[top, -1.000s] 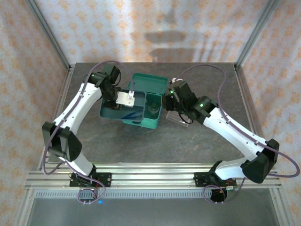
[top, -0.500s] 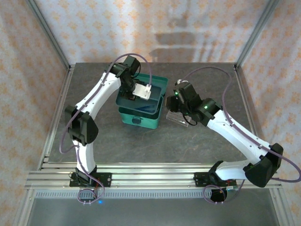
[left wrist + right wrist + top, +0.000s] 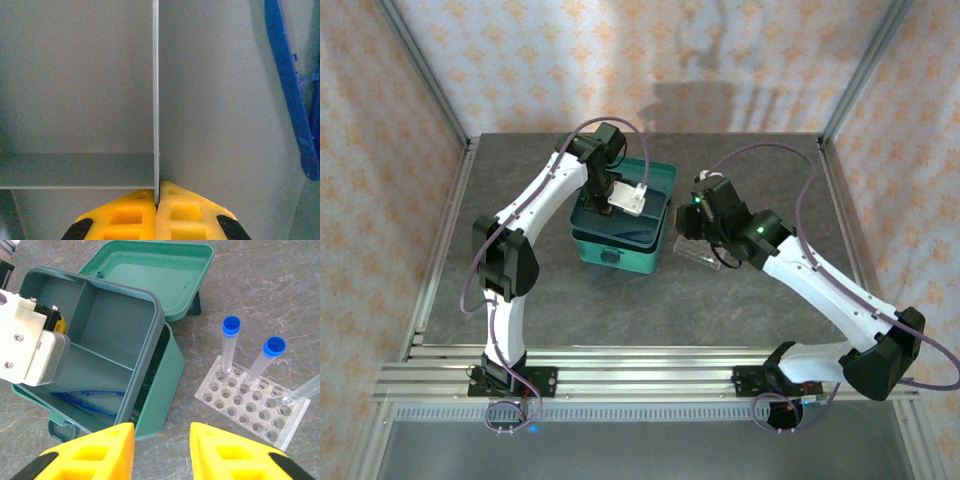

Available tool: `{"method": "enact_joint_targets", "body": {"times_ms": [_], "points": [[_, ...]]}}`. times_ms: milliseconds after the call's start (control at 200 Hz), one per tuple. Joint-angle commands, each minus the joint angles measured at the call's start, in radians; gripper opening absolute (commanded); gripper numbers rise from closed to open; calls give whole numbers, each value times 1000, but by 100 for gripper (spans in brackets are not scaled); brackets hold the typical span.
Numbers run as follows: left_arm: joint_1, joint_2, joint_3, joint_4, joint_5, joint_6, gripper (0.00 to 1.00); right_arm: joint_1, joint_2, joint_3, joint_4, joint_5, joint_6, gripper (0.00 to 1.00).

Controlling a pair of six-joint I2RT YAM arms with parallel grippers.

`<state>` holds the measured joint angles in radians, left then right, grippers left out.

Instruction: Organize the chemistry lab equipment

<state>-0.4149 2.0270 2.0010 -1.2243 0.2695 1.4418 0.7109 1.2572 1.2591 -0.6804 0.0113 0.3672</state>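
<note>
My left gripper (image 3: 156, 192) is shut on the thin divider wall of the flat teal divided tray (image 3: 116, 326). It holds the tray at the mouth of the open teal case (image 3: 620, 255). Blue tweezers (image 3: 290, 85) lie in the tray's front compartment (image 3: 87, 399). My right gripper (image 3: 162, 432) is open with nothing between its fingers, above the table between the case and the clear perforated rack (image 3: 250, 400). Two blue-capped test tubes (image 3: 228, 342) (image 3: 265, 357) stand in the rack. A third clear tube (image 3: 302, 390) leans at the rack's right end. Whether the tray rests on the case I cannot tell.
The case's lid (image 3: 160, 270) lies open behind it. A dark gap shows between the tray's right rim and the case wall (image 3: 175, 375). Grey stone-pattern table (image 3: 540, 300) spreads in front. Metal frame posts (image 3: 430, 90) stand at the back corners.
My left arm swung the tray from the case's left side to over its opening. In that time my right gripper shifted slightly right and stayed open.
</note>
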Motion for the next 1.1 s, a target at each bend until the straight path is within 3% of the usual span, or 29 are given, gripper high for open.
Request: {"method": "enact_joint_targets", "body": {"times_ms": [0, 1091], "points": [[-18, -4, -7, -40, 8, 9, 0, -5, -29, -12, -17, 38, 12, 34], [-29, 37, -104, -52, 24, -93, 0, -4, -67, -35, -43, 55, 13, 34]]}}
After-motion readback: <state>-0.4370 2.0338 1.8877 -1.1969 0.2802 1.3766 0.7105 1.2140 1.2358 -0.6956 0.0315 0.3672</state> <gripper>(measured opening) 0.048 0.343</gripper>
